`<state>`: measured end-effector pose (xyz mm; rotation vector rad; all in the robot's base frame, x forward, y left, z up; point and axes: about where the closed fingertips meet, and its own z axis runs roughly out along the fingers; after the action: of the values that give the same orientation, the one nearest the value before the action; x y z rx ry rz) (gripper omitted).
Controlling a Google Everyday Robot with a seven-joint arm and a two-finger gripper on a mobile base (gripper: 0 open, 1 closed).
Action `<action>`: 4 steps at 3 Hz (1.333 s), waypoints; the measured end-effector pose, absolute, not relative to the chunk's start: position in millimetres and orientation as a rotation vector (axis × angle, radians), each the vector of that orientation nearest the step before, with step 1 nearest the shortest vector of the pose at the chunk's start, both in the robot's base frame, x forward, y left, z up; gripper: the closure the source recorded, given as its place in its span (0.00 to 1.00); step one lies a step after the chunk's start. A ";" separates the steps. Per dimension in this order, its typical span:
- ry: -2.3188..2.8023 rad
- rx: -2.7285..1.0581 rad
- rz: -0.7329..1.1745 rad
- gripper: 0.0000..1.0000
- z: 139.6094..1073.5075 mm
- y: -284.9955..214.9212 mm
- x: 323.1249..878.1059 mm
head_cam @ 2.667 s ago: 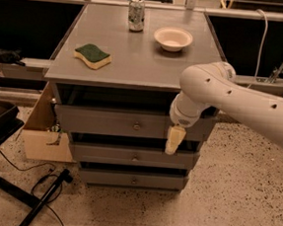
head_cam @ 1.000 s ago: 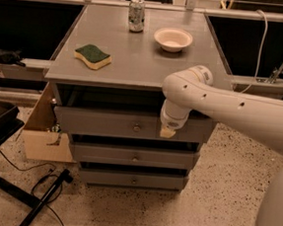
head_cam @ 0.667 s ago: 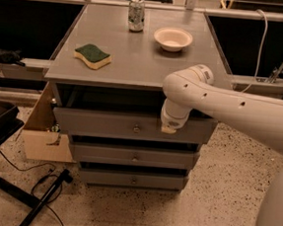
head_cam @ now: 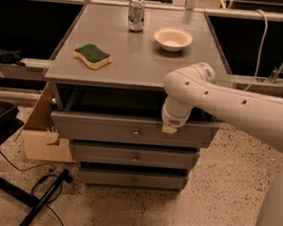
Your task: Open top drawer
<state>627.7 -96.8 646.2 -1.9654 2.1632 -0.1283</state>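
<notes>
The top drawer (head_cam: pixel 105 129) is the widest grey drawer of the cabinet, just under the table top, with a small round knob (head_cam: pixel 136 133) at its centre. It stands pulled out a little, and a dark gap shows between its front and the table top. My gripper (head_cam: pixel 170 128) hangs from the white arm (head_cam: pixel 231 100) that reaches in from the right. It sits at the upper edge of the drawer front, a little right of the knob. One tan fingertip (head_cam: pixel 169 129) shows against the front.
Two narrower grey drawers (head_cam: pixel 134 157) sit below. On the table top (head_cam: pixel 136 60) lie a green-and-yellow sponge (head_cam: pixel 92 55), a white bowl (head_cam: pixel 172 39) and a can (head_cam: pixel 136 14). A cardboard box (head_cam: pixel 40 136) and cables (head_cam: pixel 46 186) are at the left on the floor.
My gripper came down to the upper edge of the top drawer's front and shifted left. The drawer front has come a little farther out toward the camera.
</notes>
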 end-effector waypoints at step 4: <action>2.213 -2.054 -0.067 1.00 653.4 -119.1 582.8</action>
<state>582.8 -119.1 653.4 -2.0540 2.2130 -0.0673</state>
